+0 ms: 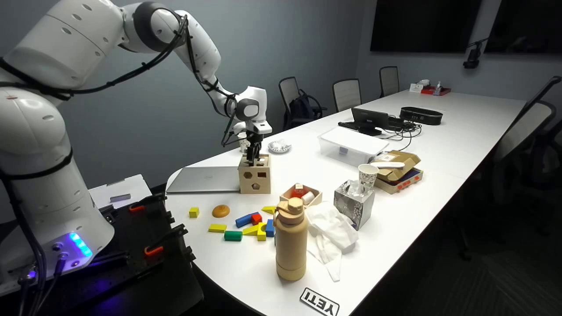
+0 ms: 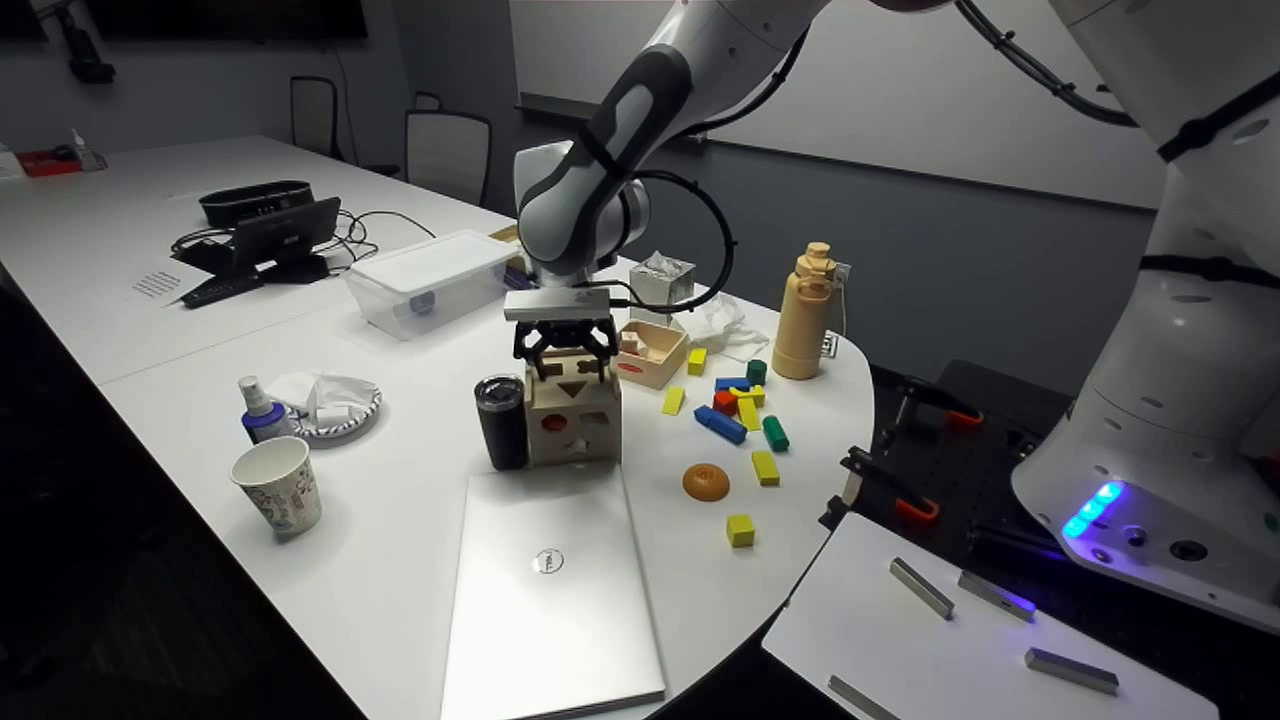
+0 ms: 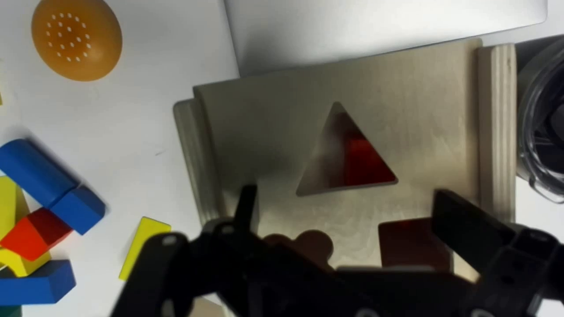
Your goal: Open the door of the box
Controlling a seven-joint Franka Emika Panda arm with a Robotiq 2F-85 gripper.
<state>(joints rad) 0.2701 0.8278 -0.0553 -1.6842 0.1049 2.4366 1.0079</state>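
Pincer (image 2: 572,367) over box (image 2: 574,408), white table (image 2: 385,520), chairs (image 2: 447,155)

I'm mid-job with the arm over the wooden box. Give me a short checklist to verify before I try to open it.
1. Gripper open: ok, its fingers stand apart at the top of the box.
2. Box steady-looking on the table: ok, it stands upright.
3. Top panel in place: ok, it lies between two raised side walls.
4. Free space around the box: not ok, the black tumbler stands right beside it and the laptop lies close by another side.
5. Fingertips touching the panel: cannot tell.
6. Opening direction known: cannot tell from these views.
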